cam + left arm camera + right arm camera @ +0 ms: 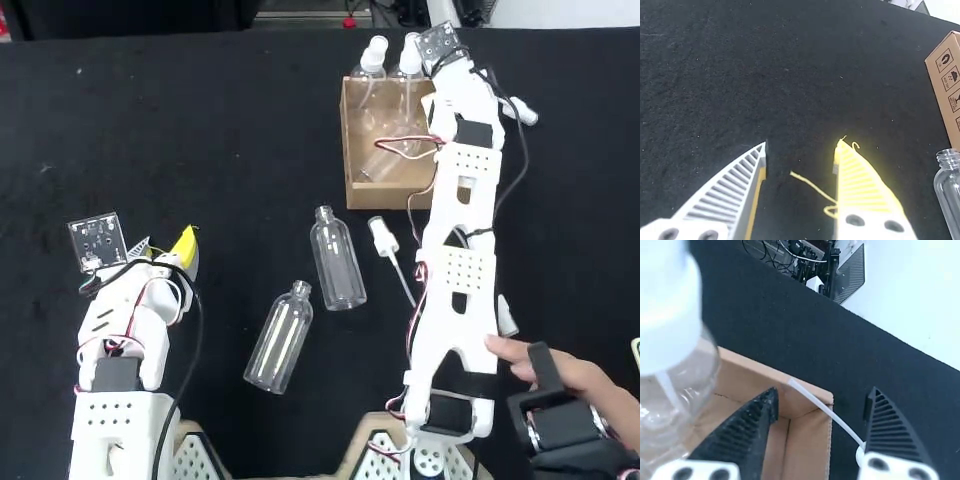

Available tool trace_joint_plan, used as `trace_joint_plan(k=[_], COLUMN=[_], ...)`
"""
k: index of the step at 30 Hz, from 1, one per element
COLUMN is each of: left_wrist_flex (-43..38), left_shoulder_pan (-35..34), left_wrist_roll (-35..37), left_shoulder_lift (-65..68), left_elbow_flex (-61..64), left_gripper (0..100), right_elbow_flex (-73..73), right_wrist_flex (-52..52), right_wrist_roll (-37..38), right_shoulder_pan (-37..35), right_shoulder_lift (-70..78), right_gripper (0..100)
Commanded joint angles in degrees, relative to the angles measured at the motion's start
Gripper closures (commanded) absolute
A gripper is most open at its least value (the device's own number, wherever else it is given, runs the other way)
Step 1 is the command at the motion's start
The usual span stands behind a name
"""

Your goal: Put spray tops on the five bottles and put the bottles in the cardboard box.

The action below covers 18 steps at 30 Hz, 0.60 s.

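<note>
The cardboard box [352, 150] stands at the back of the black table. Two bottles with white spray tops [372, 62] stand in its far side, and one more bottle lies inside. Two topless clear bottles [337, 258] [280, 335] lie in front of the box, with a loose spray top [384, 238] beside them. My right gripper [824, 390] hangs open over the box's corner [805, 440], next to a capped bottle [670, 340]; a thin white tube [835, 420] crosses between its fingers. My left gripper [800, 150] is open over bare cloth, midway back on the left.
A person's hand [560, 375] with a black strap rests against the base of the right arm [465, 130]. Another small white piece [506, 316] lies beside that arm. In the left wrist view the box [947, 75] and a bottle neck [950, 175] sit off to one side.
</note>
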Motion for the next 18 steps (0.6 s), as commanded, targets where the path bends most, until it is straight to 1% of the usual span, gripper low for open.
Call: trace_joint_plan(k=[1,4,9,18], left_wrist_flex=[-1.4,-1.4,-1.4,-1.4], left_shoulder_pan=[0.7,0.7,0.7,0.7], left_wrist_roll=[0.1,0.1,0.1,0.1], left_shoulder_lift=[-0.7,-0.7,-0.7,-0.7], left_elbow_flex=[-0.9,-0.9,-0.9,-0.9], left_gripper=[79,79,79,79], right_elbow_flex=[-0.8,-0.8,-4.2,-4.4], right_wrist_flex=[-1.7,-1.7,-1.2,-1.7], right_wrist_roll=[0.4,0.4,0.1,0.1], right_shoulder_pan=[-0.9,-0.8,-0.6,-0.1], right_shoulder_lift=[-2.2,-2.2,-1.8,-1.8], right_gripper=[79.6,83.9,84.2,84.4])
